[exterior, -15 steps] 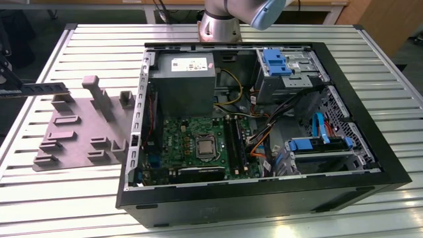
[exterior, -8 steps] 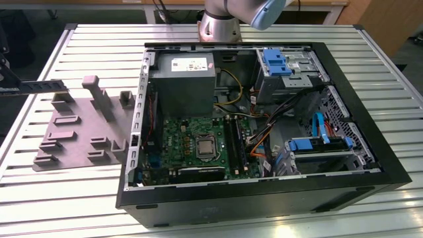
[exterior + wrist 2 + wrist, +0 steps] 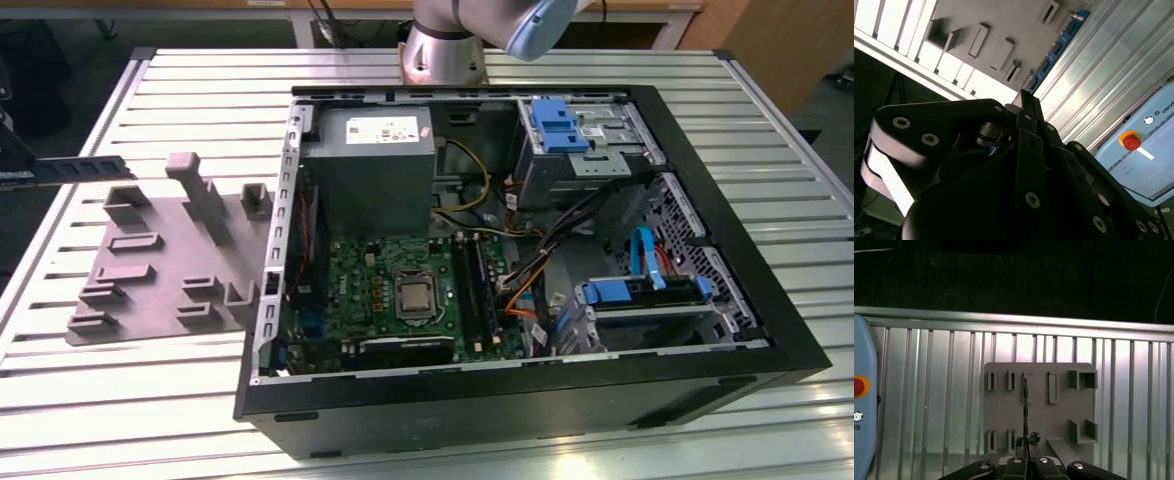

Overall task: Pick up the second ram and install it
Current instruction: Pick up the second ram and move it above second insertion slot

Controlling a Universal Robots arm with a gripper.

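Dark second ram (image 3: 87,166) in closed pincer (image 3: 1025,447), clear above grey tray (image 3: 154,290).

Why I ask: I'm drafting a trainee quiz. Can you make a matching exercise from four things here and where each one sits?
Things:
1. second ram
2. grey tray
3. power-supply box
4. red button

Places:
A. inside the open computer case
B. flat on the slatted table, at the exterior view's left of the case
C. on the light blue pendant
D. clamped in the gripper, above the tray

Pairs: 1-D, 2-B, 3-A, 4-C.
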